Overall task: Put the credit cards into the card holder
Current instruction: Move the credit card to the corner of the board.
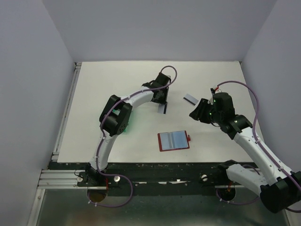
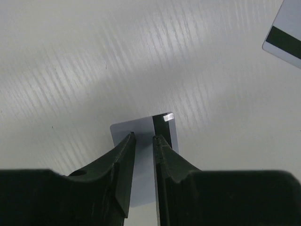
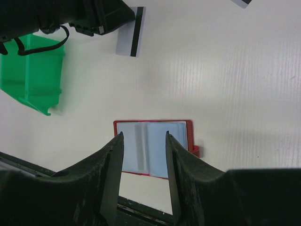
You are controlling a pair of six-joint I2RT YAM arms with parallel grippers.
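Left pincer [image 2: 144, 137] sits over 1 credit card [image 3: 129, 37] (card holder [image 1: 173, 140] open).

Three cameras: one overhead, two on the wrists.
From above and behind we look down over the whole tabletop [image 1: 136, 141]; both wrist views look closely down and share one card [image 2: 141, 123].

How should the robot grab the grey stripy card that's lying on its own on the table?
The thin grey rectangular card with a dark stripe lies flat on the white table, leaving no edge lifted to slip under. Probably best to come straight down from above and pinch across its two long edges, near the middle, where it is narrowest.
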